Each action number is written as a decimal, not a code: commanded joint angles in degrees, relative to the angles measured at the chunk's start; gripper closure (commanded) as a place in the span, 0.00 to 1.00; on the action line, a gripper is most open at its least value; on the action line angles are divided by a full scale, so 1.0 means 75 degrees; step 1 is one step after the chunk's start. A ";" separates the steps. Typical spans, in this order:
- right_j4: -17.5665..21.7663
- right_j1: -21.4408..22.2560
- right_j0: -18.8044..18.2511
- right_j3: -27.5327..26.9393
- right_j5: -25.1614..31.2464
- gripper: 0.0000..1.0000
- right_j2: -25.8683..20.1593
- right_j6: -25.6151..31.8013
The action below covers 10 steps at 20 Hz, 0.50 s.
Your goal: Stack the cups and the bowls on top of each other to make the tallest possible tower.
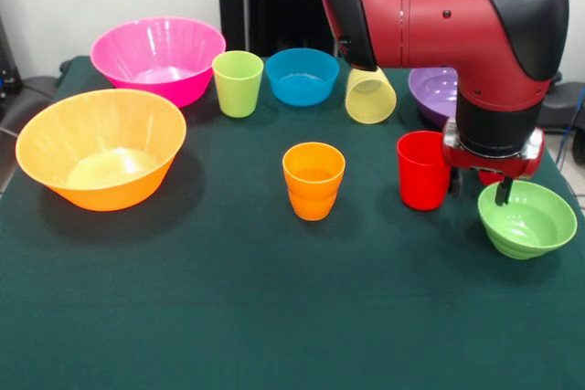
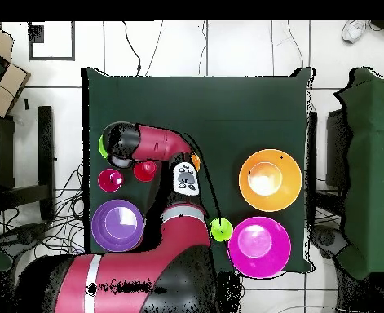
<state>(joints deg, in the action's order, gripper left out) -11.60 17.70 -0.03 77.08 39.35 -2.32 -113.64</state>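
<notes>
Hovering gripper (image 1: 501,191) at green bowl (image 1: 528,217); labels apparently none.

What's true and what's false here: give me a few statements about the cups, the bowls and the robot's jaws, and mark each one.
1. The orange cup stands upright by itself on the table. True.
2. The pale yellow cup stands upright. False: it is tipped over, its mouth facing the front camera.
3. The gripper hangs over the small green bowl. True; whether its jaws are open cannot be told.
4. The blue bowl is stacked on the orange cup. False: it sits on the table at the far side, beside the lime green cup.
5. The red cup lies inside the big orange bowl. False: it stands on the table beside the small green bowl.
</notes>
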 commanded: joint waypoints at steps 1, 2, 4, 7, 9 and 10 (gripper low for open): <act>-0.0298 -0.0085 0.0262 0.0709 -0.0814 0.00 -0.0672 -0.1330; -0.0313 -0.0146 0.0266 0.0628 -0.0803 0.00 -0.0655 -0.1316; -0.0339 -0.0202 0.0283 0.0607 -0.0864 0.00 -0.0649 -0.1294; -0.0377 -0.0239 0.0343 0.0643 -0.0982 0.00 -0.0631 -0.1297; -0.0401 -0.0289 0.0326 0.0607 -0.1033 0.00 -0.0614 -0.1243; -0.0414 -0.0302 0.0328 0.0615 -0.1077 0.00 -0.0615 -0.1234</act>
<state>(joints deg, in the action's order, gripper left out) -13.06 17.45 1.86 79.30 36.34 -2.56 -113.64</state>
